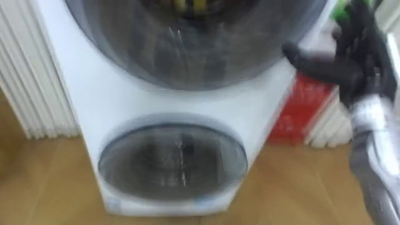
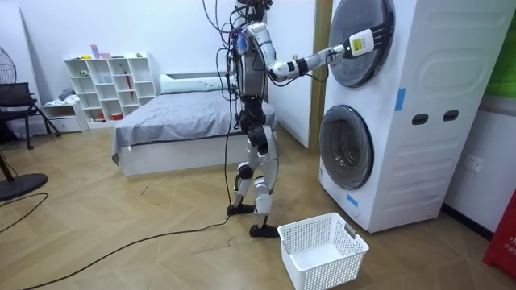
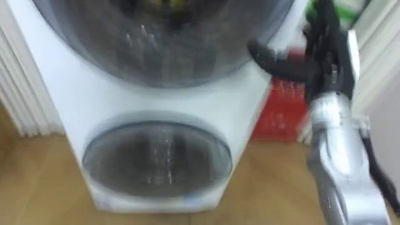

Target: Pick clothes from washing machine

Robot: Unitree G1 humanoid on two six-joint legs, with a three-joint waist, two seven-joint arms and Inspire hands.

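White washing machine (image 1: pixel 87 97) with 2 round glass doors is standing before us; we are holding our black right hand (image 1: pixel 359 53) open, fingers straight and empty, beside the upper door (image 1: pixel 187 44).

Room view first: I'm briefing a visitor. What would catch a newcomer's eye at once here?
The tall white washer at the room view's right, with two round doors stacked. The robot stands before it, its right hand raised open beside the upper door's right edge. A white basket sits by its feet.
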